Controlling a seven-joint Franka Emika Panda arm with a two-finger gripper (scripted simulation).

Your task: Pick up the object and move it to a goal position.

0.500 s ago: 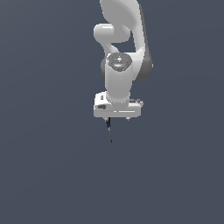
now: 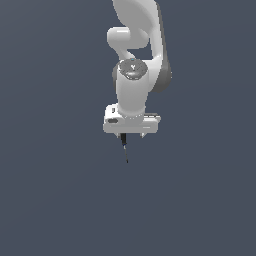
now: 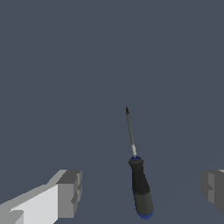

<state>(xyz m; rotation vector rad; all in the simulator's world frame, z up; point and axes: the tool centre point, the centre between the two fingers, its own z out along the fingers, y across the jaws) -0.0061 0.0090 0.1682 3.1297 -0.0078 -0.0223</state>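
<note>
Dark thin object (image 2: 125, 150) lies below white gripper (image 2: 131, 136).

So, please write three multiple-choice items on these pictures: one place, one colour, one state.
1. Where is the dark-handled, thin-shafted screwdriver? A between the white gripper's fingers; B outside them; C out of view.
2. Its handle ends are: A red; B blue; C yellow.
3. The gripper is: A open; B shut on the screwdriver; C shut, empty.
Answers: 1 A, the wrist view shows a finger at each side; 2 B, blue shows at both ends; 3 A, both fingers stand clear of the handle.
</note>
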